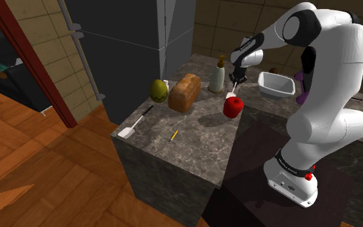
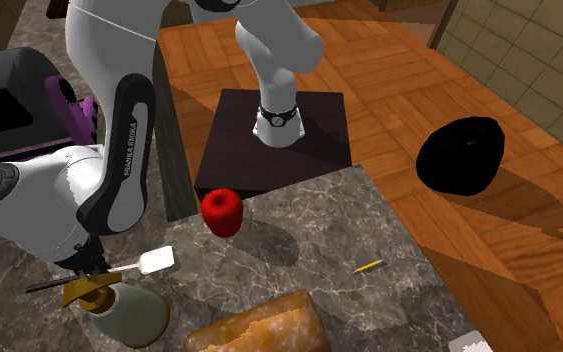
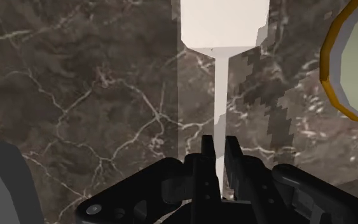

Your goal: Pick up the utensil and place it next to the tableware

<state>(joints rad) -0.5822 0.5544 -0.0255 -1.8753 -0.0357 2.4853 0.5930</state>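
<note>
While it clasps the white spatula (image 3: 222, 25) by its thin handle, nearly fully closed, the hand (image 3: 219, 145) hangs above the table (image 3: 95, 95) beside the pale bottle (image 2: 134, 315).

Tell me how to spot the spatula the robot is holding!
Find the dark marble counter. Beside the pale bottle with the yellow top, the black claw is shut on a spatula, its white blade lifted close to the red apple. The other spatula lies flat at the counter's corner on the shoulder view's left, with nothing holding it.
</note>
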